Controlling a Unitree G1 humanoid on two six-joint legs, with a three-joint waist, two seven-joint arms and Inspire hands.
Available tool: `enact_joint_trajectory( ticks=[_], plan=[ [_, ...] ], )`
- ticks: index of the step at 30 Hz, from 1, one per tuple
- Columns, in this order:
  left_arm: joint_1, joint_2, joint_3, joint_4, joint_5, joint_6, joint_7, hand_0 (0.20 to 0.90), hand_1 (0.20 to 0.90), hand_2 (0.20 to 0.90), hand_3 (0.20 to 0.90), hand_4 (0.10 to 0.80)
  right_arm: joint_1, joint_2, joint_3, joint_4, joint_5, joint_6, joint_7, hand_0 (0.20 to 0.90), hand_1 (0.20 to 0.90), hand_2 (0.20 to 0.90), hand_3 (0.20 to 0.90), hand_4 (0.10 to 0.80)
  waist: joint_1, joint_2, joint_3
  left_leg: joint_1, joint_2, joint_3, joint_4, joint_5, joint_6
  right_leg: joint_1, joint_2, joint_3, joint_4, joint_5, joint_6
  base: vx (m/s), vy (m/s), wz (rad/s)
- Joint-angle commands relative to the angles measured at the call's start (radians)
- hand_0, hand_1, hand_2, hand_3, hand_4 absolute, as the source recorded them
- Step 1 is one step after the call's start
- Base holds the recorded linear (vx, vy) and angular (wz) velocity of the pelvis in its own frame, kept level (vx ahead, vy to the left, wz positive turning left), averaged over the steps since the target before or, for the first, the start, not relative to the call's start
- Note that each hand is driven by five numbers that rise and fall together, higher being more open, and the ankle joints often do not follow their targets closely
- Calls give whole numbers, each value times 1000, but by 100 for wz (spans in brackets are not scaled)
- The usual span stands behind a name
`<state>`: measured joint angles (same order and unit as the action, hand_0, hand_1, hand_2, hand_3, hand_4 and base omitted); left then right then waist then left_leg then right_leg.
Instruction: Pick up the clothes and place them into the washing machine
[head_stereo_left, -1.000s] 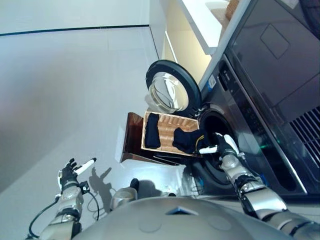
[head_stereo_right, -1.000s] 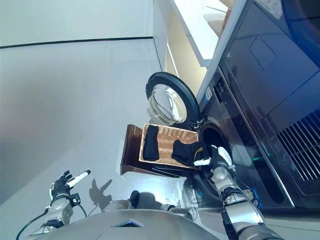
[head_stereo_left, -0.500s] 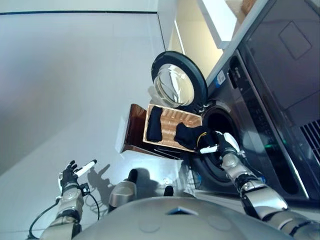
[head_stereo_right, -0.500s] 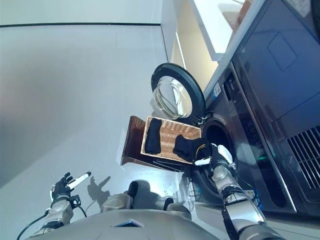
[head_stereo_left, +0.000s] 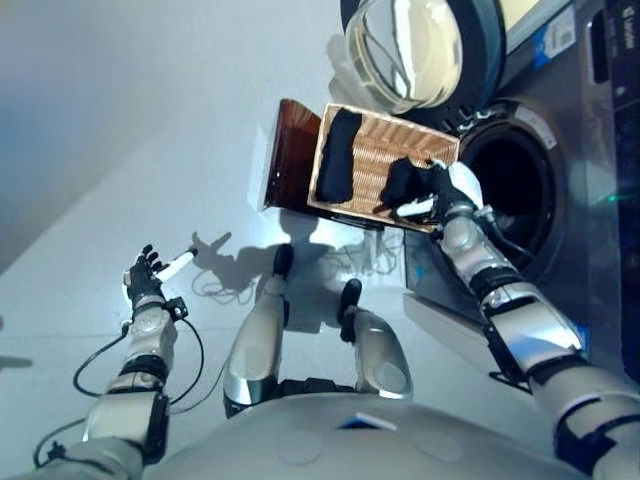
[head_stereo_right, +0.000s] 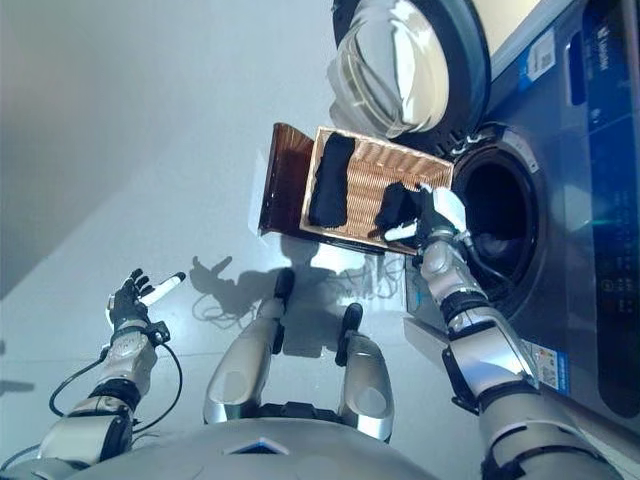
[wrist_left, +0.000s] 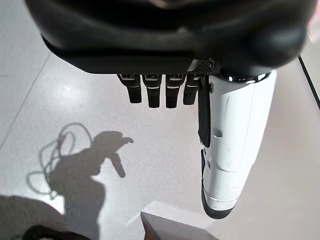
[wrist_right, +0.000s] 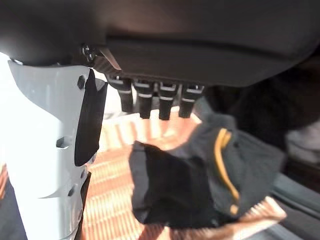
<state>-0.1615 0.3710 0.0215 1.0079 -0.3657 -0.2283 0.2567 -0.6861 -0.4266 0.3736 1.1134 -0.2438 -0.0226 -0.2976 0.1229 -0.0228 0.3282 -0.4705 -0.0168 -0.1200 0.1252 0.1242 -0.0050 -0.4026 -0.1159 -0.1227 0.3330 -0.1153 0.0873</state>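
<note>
The dark garment with a yellow stripe (wrist_right: 210, 175) lies in the wicker basket (head_stereo_right: 372, 175), at the end of the basket nearest to the round opening of the washing machine (head_stereo_right: 498, 215). The right hand (head_stereo_right: 432, 212) is held just over this garment; in the right wrist view its fingers (wrist_right: 150, 97) point straight out above the cloth, and the white-covered thumb (wrist_right: 47, 150) stands apart at the side, so the fingers are released and the garment is not grasped. From the head views I cannot tell if the fingertips touch the cloth or only hover close to it. A second dark garment (head_stereo_left: 338, 155) lies across the other end of the basket, well apart from the right hand. The basket rests on a brown wooden stand (head_stereo_left: 290, 150) on the floor (head_stereo_left: 120, 120), just beside the front of the machine, and the round glass door (head_stereo_left: 415, 45) of the machine is swung open above the basket. The right arm reaches forward from the lower right toward the basket, with the wrist near the rim of the opening. The left hand (head_stereo_left: 148, 275) is held low at the left side, over the floor and far from the basket; its fingers are straight and spread, the thumb also out, and it holds nothing.
</note>
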Motion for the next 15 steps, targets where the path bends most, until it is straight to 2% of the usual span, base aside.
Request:
enact_joint_trajectory(
  ticks=[1, 6, 9, 13, 15],
  plan=[
    [37, 87, -33, -150, 31, -76, 28, 900, 900, 900, 900, 800, -26, -101, 35, -46, 34, -23, -75, 900, 900, 900, 900, 800, -5, -12, -82, -55, 6, 39, 167, -130, -74, -118, -35, 21, -44, 131, 41, -38, 14, 5],
    [50, 102, -88, -367, -7, -104, -34, 900, 900, 900, 900, 800, -86, -112, 48, -8, 41, -12, -77, 900, 900, 900, 900, 800, -8, 9, -71, -107, 0, 39, 202, -141, -69, -174, -31, 25, -7, 124, 40, -22, 11, 3],
    [46, 104, -108, -436, -22, -115, -53, 900, 900, 900, 900, 800, -117, -101, 62, 41, 37, -7, -71, 900, 900, 900, 900, 800, -10, 17, -75, -124, -5, 38, 200, -141, -66, -196, -29, 30, -1, 123, 39, -16, 15, -8],
    [5, 150, -183, -510, 58, -113, -67, 900, 900, 900, 900, 800, -143, -90, 81, 76, 29, -5, -67, 900, 900, 900, 900, 800, -21, 26, -76, -142, -9, 42, 201, -141, -63, -219, -27, 36, 4, 123, 39, -17, 20, -6],
    [-13, 154, -193, -513, 61, -113, -67, 900, 900, 900, 900, 800, -161, -91, 89, 101, 27, -4, -67, 900, 900, 900, 900, 800, -25, 34, -74, -151, -11, 43, 200, -139, -62, -231, -26, 37, 7, 124, 38, -25, 32, 1]
  ],
)
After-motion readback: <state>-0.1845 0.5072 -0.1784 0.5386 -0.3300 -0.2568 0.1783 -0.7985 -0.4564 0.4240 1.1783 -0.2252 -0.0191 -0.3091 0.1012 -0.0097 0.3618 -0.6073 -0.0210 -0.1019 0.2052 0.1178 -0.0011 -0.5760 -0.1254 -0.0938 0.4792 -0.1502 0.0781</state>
